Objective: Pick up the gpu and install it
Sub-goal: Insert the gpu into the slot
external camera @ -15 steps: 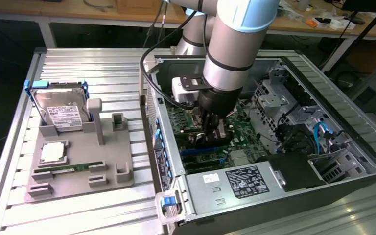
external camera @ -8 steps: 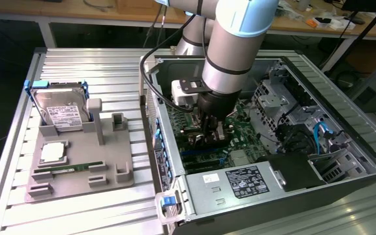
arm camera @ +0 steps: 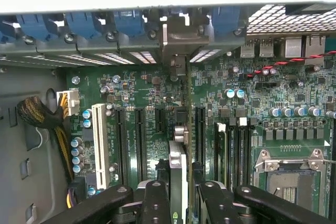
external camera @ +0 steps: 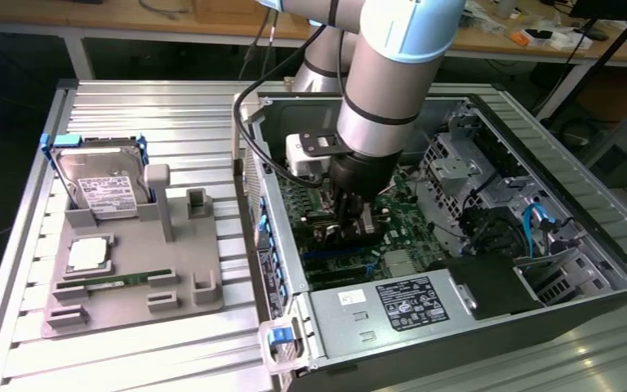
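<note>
On a slatted metal table (external camera: pixel 128 106) with wooden benches (external camera: pixel 183 18) behind, an open PC case (external camera: pixel 575 204) is laid beside a grey holder (external camera: pixel 183 278) carrying 1 hard drive (external camera: pixel 104 184) and 1 memory stick (external camera: pixel 112 282), and the gpu (arm camera: pixel 177 163) is pinched edge-on by the gripper (arm camera: pixel 181 198) over the motherboard (arm camera: pixel 252 103) slots inside that case.

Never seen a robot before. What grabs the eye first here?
The big silver arm reaches into the open computer case, at the exterior view's right. Its gripper clamps the gpu edge-on over the green motherboard. A hard drive stands in the grey tray beside the case.
</note>
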Controlling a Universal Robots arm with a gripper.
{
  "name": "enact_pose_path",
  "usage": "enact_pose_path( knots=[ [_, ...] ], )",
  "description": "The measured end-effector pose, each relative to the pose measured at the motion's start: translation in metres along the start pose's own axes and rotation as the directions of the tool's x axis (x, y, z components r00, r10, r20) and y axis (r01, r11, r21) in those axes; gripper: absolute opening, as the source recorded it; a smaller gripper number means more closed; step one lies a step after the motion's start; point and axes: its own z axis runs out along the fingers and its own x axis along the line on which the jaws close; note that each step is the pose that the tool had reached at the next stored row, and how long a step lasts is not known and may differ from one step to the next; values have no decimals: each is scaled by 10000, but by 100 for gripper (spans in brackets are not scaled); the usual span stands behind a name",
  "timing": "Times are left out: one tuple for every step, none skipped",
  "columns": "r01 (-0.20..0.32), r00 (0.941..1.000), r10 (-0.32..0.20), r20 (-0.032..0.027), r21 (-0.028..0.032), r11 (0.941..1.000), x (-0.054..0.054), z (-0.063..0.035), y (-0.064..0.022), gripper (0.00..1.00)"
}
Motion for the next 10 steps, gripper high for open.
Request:
enact_pose_path(
  knots=[
    [0,10000,0,-1,-7,10000,0,3,0,27],
    [0,10000,0,-1,-9,10000,0,7,0,27],
    [1,10000,-1,-2,-10,10000,0,9,0,27],
    [1,10000,-1,-2,-11,10000,0,9,0,27],
    [1,10000,-1,-3,-12,10000,0,10,0,27],
    [1,10000,-1,-1,-11,10000,0,13,0,27],
    [0,10000,0,-1,-10,10000,0,14,0,27],
    [0,10000,0,-1,-11,10000,0,15,0,27],
    [0,10000,0,-1,-11,10000,0,17,0,27],
    [0,10000,0,-1,-11,10000,0,18,1,27]
  ],
)
